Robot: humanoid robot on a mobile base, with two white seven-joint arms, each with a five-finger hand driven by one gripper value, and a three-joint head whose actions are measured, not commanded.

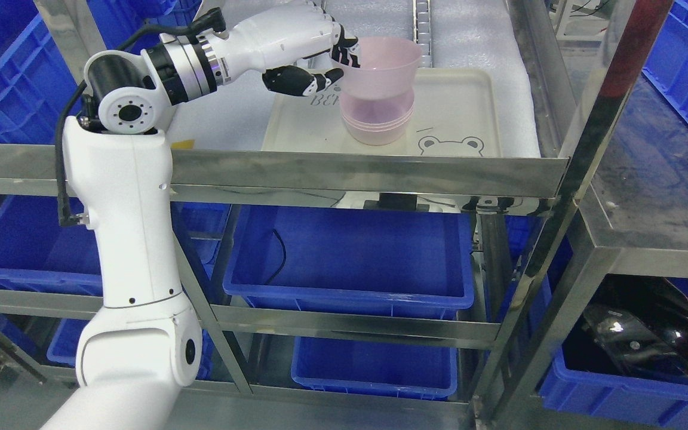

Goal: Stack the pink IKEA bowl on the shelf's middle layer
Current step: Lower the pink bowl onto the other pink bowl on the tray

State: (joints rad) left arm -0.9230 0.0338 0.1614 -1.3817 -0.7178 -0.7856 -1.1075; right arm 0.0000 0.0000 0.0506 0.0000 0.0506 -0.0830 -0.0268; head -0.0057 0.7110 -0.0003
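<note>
My left hand (335,60) reaches over the shelf layer and grips the left rim of a translucent pink bowl (383,68), fingers over the rim and thumb below. That bowl is held above a short stack of pink bowls (375,122). The stack stands on a cream tray (457,113) with a frog print. The tray lies on white foam on the steel shelf (350,170). My right arm is out of view.
Steel shelf posts (583,137) frame the layer. Blue plastic bins (350,257) fill the lower layers and the sides. A second rack with a dark bag (636,340) stands at the right.
</note>
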